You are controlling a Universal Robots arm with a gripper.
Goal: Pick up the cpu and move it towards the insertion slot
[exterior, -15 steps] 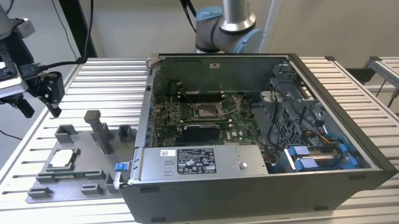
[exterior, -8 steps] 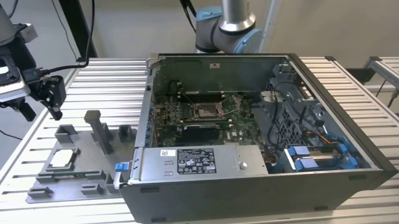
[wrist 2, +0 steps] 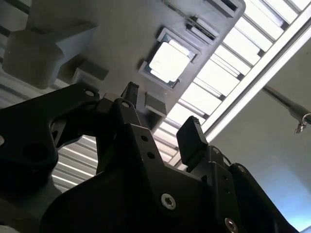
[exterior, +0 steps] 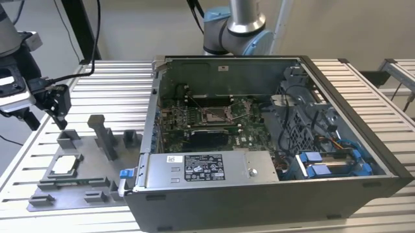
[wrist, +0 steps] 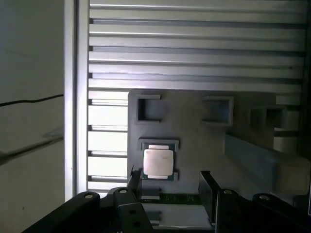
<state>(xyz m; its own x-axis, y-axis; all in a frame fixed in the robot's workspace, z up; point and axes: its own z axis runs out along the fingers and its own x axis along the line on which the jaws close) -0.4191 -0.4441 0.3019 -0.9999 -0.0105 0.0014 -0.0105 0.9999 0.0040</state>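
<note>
Black fingers (wrist: 206,189) of my gripper (wrist: 170,179) stand apart, gripping nothing. I see the cpu (wrist: 158,161) lying flat in its pocket on the grey holder plate (wrist: 194,141), not yet lifted. My arm hangs straight down above it, well apart from the insertion slot (exterior: 214,115) inside the computer case (exterior: 259,194).

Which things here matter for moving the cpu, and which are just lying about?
Job: silvery square cpu; silver-framed insertion slot; black gripper, open.
Lying about: grey upright fixture block; silver power supply box; blue drive brackets.
</note>
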